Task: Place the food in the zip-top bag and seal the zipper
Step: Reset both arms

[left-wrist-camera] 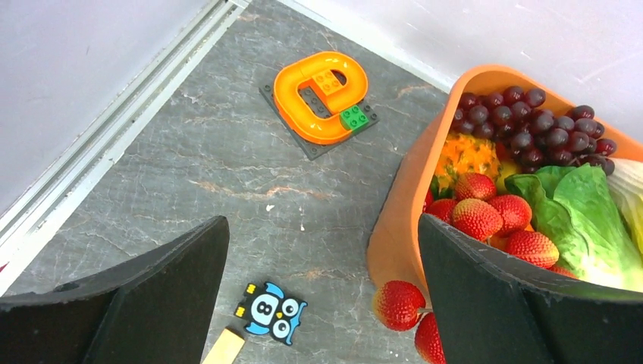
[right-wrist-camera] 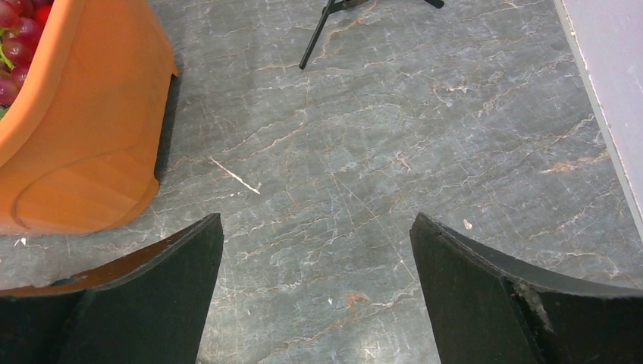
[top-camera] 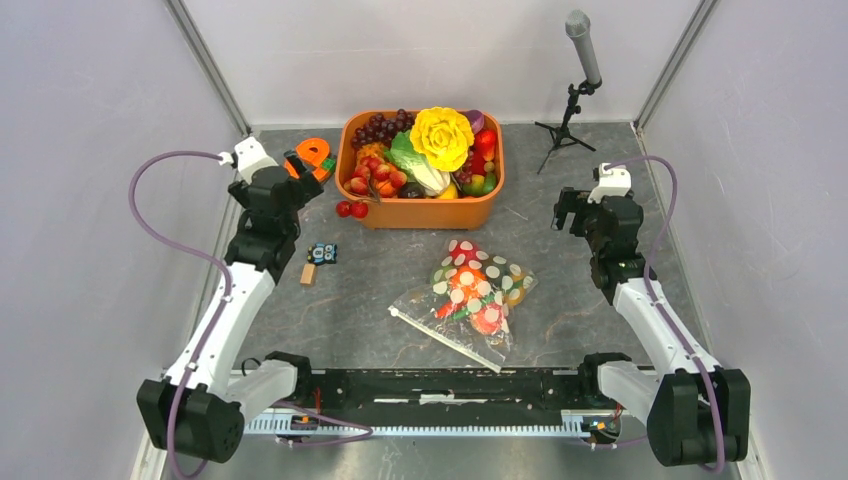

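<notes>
Left hand (left-wrist-camera: 322, 224) and right hand (right-wrist-camera: 315, 220) both stand with fingers wide apart, holding nothing, at ten and three o'clock over the grey marbled worktop (top-camera: 380, 290). At centre lies the clear polka-dotted zip-top bag (top-camera: 475, 290) with glossy toy food (top-camera: 487, 318) inside, its whitish zipper strip (top-camera: 445, 340) along the six o'clock edge. An orange rectangular plastic tub (top-camera: 420, 215) of toy produce sits at twelve.

The blue owl card (left-wrist-camera: 271, 312), lying on the worktop, shows what looks like an 8.
</notes>
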`<state>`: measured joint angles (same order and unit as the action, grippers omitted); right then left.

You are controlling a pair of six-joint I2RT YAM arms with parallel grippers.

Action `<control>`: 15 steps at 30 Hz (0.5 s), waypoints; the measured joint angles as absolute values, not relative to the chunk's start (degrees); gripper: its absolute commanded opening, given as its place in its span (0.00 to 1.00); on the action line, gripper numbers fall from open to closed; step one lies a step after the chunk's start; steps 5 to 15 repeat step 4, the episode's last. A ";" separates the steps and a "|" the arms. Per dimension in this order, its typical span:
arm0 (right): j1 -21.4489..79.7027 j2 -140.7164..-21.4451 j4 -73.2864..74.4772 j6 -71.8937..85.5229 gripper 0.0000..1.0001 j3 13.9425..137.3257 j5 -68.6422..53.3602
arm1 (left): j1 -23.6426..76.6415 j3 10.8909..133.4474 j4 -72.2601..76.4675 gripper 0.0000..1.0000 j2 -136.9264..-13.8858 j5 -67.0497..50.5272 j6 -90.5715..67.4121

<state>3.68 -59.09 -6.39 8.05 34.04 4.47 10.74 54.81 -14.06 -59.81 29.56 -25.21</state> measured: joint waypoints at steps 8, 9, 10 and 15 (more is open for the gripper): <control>3.70 -59.33 -6.48 8.14 0.98 34.04 3.53 | 10.74 54.26 -13.37 1.00 -59.20 30.52 -25.21; 3.70 -59.33 -6.48 8.14 0.98 34.04 3.53 | 10.74 54.26 -13.37 1.00 -59.20 30.52 -25.21; 3.70 -59.33 -6.48 8.14 0.98 34.04 3.53 | 10.74 54.26 -13.37 1.00 -59.20 30.52 -25.21; 3.70 -59.33 -6.48 8.14 0.98 34.04 3.53 | 10.74 54.26 -13.37 1.00 -59.20 30.52 -25.21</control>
